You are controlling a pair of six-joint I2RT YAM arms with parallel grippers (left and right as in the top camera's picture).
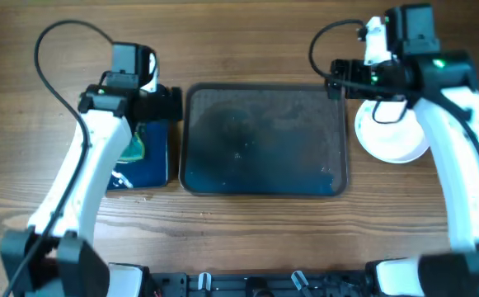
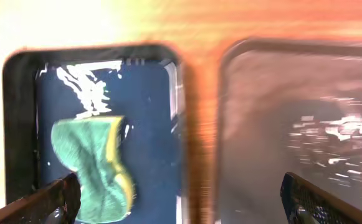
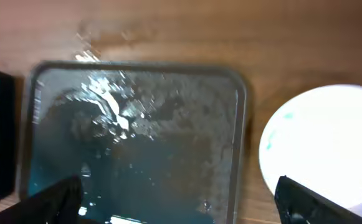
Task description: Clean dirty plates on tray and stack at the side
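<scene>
The large dark tray [image 1: 264, 140] lies in the middle of the table with a wet, smeared surface and no plate on it; it also shows in the right wrist view [image 3: 137, 143] and in the left wrist view [image 2: 293, 112]. White plates [image 1: 392, 132] sit stacked to the right of the tray, also seen in the right wrist view [image 3: 324, 143]. A green and yellow sponge [image 2: 96, 162] lies in a small blue tray [image 2: 149, 112] left of the large tray. My left gripper [image 2: 181, 199] is open above the blue tray's right edge. My right gripper [image 3: 181, 199] is open above the large tray's right side.
The small blue tray [image 1: 148, 153] with the sponge [image 1: 133, 147] sits left of the large tray. Bare wooden table [image 1: 247, 231] surrounds the trays. Black cables loop from both arms at the back.
</scene>
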